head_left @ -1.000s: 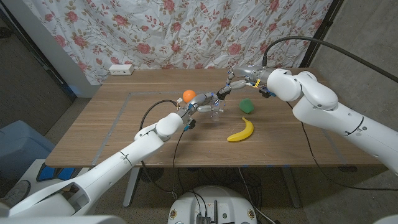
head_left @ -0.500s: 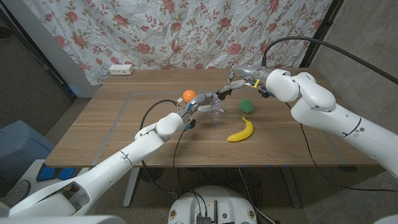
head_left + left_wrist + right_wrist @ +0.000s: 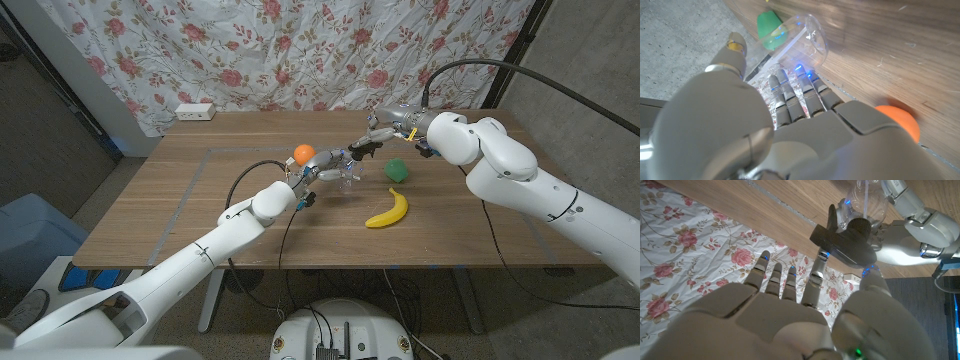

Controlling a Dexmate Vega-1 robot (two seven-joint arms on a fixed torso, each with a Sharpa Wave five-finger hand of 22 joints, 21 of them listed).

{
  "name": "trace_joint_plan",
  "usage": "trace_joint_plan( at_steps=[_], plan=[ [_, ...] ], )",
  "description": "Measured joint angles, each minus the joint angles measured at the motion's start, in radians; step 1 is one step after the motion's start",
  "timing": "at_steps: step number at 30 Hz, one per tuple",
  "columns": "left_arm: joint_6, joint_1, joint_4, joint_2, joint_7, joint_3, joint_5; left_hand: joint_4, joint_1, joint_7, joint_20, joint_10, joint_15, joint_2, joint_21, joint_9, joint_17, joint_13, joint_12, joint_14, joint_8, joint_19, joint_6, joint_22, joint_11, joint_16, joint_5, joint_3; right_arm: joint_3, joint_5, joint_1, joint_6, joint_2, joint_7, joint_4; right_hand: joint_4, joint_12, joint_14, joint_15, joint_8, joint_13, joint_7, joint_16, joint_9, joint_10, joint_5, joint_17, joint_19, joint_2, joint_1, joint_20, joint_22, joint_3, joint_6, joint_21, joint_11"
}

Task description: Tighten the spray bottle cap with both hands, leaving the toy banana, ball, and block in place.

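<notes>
Near the table's (image 3: 180, 215) middle the left hand (image 3: 328, 165) gripped the clear spray bottle (image 3: 346, 176), fingers wrapped round its body. The right hand (image 3: 385, 133) had its thumb and a finger on the black spray cap (image 3: 842, 244), other fingers straight. One orange ball (image 3: 303, 153) sat just beside the left hand, one green block (image 3: 397, 169) and one toy banana (image 3: 388, 210) nearby. The bottle's base was hard to make out.

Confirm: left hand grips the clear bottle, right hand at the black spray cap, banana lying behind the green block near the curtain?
Wrong on the banana. Head view shows it in front of the green block, toward the table's near edge. The rest holds: left hand grips the clear bottle, right hand at the black spray cap.
</notes>
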Motion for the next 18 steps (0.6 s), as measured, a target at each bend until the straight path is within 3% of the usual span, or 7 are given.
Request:
trace_joint_plan(
  at_steps=[9, 18],
  plan=[
    [0.000, 0.000, 0.000, 0.000, 0.002, 0.000, 0.000, 0.000, 0.000, 0.000, 0.000, 0.000, 0.000, 0.000, 0.000, -0.004, 0.000, 0.000, -0.001, 0.000, 0.002, 0.000, 0.000, 0.000, 0.000, -0.007, 0.000, 0.000, 0.001, 0.002, -0.004, -0.005, 0.004, -0.013, 0.002, 0.003, 0.004, 0.026, -0.011, 0.018, 0.000, -0.001, 0.008, -0.005, 0.039, 0.000, 0.000, 0.014, 0.013, -0.013, -0.007, 0.000, -0.003, 0.056, 0.007, -0.007],
    [-0.003, 0.004, 0.000, -0.001, 0.004, 0.000, 0.000, 0.000, 0.000, 0.000, 0.000, 0.000, 0.000, 0.000, 0.000, -0.005, -0.005, 0.002, -0.002, 0.000, 0.002, 0.000, 0.000, 0.000, 0.000, -0.008, 0.000, 0.000, 0.001, 0.006, -0.009, -0.015, 0.010, -0.025, 0.002, 0.017, 0.008, 0.061, -0.036, 0.037, 0.000, -0.009, 0.024, -0.009, 0.083, 0.000, 0.005, 0.045, 0.052, -0.030, -0.023, 0.000, 0.011, 0.119, 0.008, -0.022]
  ],
)
